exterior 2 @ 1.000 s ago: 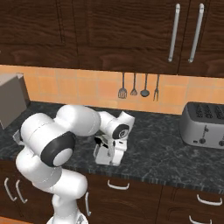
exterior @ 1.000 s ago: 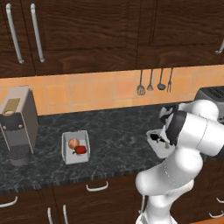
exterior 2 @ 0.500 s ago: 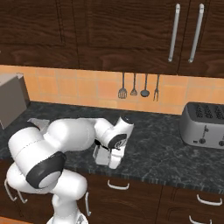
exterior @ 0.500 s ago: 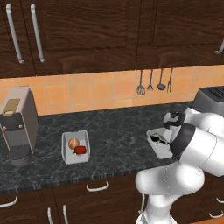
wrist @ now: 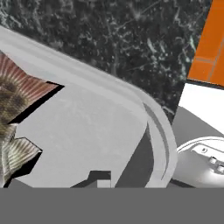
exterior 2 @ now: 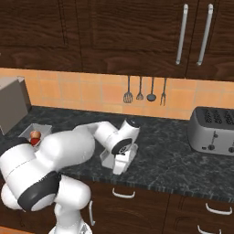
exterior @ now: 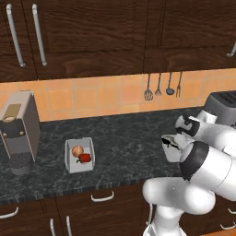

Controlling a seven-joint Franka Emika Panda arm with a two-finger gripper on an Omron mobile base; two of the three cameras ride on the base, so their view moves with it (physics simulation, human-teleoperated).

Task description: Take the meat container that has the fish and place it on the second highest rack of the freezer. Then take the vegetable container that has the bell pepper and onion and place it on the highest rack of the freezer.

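On the far left of the counter (exterior: 120,138) stands a coffee machine (exterior: 20,131). Just right of it sits a small white tray (exterior: 73,161) with the onion (exterior: 77,150) and the red pepper (exterior: 85,158) inside. Further right, near the front edge, is the fish tray (wrist: 162,144), and the fish (wrist: 15,109) lies in it. The gripper (exterior 2: 122,161) is down at this tray's rim, with its jaws nearly closed. It looks like it pinches the rim, but I cannot tell for sure. The toaster (exterior 2: 214,130) is on the far right. If the pinch on that thin rim is weak, the tray could tip or slip when lifted, and the fish could slide out.
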